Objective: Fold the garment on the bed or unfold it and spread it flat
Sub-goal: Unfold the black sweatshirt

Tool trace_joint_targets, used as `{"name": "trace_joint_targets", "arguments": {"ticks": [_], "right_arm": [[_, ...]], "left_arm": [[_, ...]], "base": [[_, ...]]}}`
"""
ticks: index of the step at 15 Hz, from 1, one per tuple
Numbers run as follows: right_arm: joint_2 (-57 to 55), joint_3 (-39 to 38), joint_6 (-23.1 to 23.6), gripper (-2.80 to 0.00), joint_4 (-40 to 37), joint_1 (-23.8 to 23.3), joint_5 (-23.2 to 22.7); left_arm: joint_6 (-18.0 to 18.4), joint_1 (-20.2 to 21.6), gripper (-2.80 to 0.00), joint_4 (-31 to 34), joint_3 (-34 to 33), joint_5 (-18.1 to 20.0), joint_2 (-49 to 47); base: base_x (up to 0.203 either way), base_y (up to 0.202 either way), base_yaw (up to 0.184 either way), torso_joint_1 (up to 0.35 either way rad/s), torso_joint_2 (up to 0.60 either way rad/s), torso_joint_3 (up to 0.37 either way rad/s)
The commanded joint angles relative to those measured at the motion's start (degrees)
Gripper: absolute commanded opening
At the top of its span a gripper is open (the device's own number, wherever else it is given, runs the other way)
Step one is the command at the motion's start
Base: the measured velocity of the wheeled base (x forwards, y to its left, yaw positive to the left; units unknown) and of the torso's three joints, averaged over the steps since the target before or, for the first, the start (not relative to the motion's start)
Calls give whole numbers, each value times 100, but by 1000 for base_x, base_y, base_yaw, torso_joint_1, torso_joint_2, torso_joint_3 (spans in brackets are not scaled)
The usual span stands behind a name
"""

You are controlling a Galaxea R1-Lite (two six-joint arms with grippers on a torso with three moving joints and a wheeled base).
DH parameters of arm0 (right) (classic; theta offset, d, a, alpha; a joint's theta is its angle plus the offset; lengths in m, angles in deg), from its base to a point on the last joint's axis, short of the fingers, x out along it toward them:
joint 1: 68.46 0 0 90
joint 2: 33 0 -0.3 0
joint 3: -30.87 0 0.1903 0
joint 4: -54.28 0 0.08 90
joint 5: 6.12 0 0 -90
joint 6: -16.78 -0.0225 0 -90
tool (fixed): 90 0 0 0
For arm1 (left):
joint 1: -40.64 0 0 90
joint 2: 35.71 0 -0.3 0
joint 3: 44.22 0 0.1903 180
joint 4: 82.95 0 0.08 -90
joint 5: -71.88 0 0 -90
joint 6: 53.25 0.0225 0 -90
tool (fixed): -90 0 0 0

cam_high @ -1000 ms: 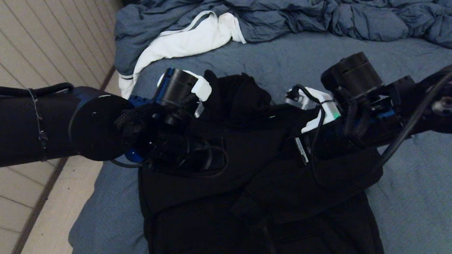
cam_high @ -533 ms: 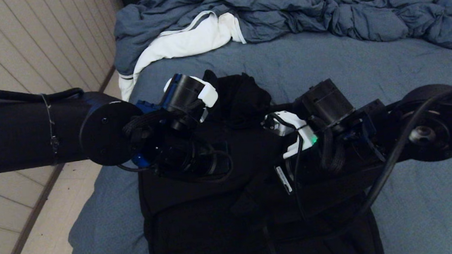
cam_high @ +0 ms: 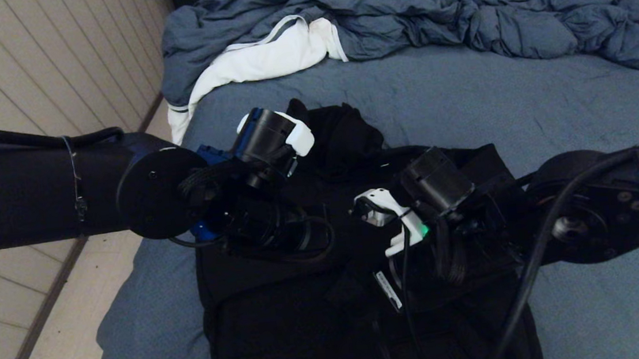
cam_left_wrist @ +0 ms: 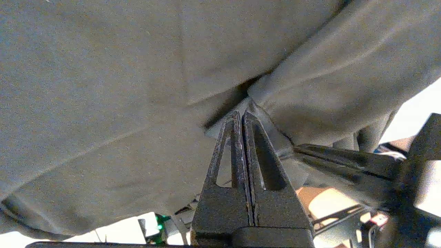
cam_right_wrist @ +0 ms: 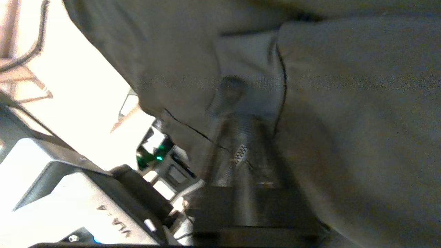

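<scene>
Black fabric of the garment (cam_high: 285, 321) is being displayed across the lower centre of the head view, lying on the slate-blue bed (cam_high: 580, 122), with a bunched part (cam_high: 344, 134) of it just above the middle of the frame.

The left gripper (cam_left_wrist: 243, 119) is being shown in the left wrist view with both fingers pressed flat together, tips meeting at a fold of the garment (cam_left_wrist: 103, 86). Whether cloth is being pinched between the tips cannot be told. In the head view, the left arm (cam_high: 37, 187) is being seen entering from the left edge, its wrist positioned over the upper left part of the garment.

The right gripper (cam_right_wrist: 237, 137) is being shown buried against the garment (cam_right_wrist: 344, 103) in the right wrist view; its finger state cannot be told. In the head view, the right arm (cam_high: 605, 206) is being seen entering from the right edge, its wrist placed over the garment at centre right.

A crumpled blue-grey duvet (cam_high: 455, 11) is being seen along the top of the frame, with a white cloth (cam_high: 263, 60) at the upper left beside it. Both are lying well apart from the garment.
</scene>
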Motion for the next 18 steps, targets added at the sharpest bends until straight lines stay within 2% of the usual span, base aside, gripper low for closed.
{"name": "trace_joint_targets", "arguments": {"ticks": [1, 3, 8, 10, 13, 18], "right_arm": [[-65, -168, 0, 0, 159, 146, 174], [-79, -300, 35, 0, 611, 198, 315], [-200, -300, 36, 0, 659, 232, 357], [-287, -300, 93, 0, 657, 235, 710], [-400, -361, 264, 0, 667, 356, 1552], [-689, -422, 273, 0, 768, 541, 1996]], "left_arm": [[-18, -70, -280, 9, -42, -7, -5], [-26, -95, -280, 16, -42, -22, 2], [-36, -95, -280, -11, -42, -22, -24], [-36, -95, -280, -11, -49, -20, -33], [-36, -95, -280, -10, -42, -22, -95], [-36, -95, -280, -11, -42, -22, -103]], "base": [[0, 0, 0, 0, 0, 0], [0, 0, 0, 0, 0, 0], [0, 0, 0, 0, 0, 0], [0, 0, 0, 0, 0, 0], [0, 0, 0, 0, 0, 0], [0, 0, 0, 0, 0, 0]]}}
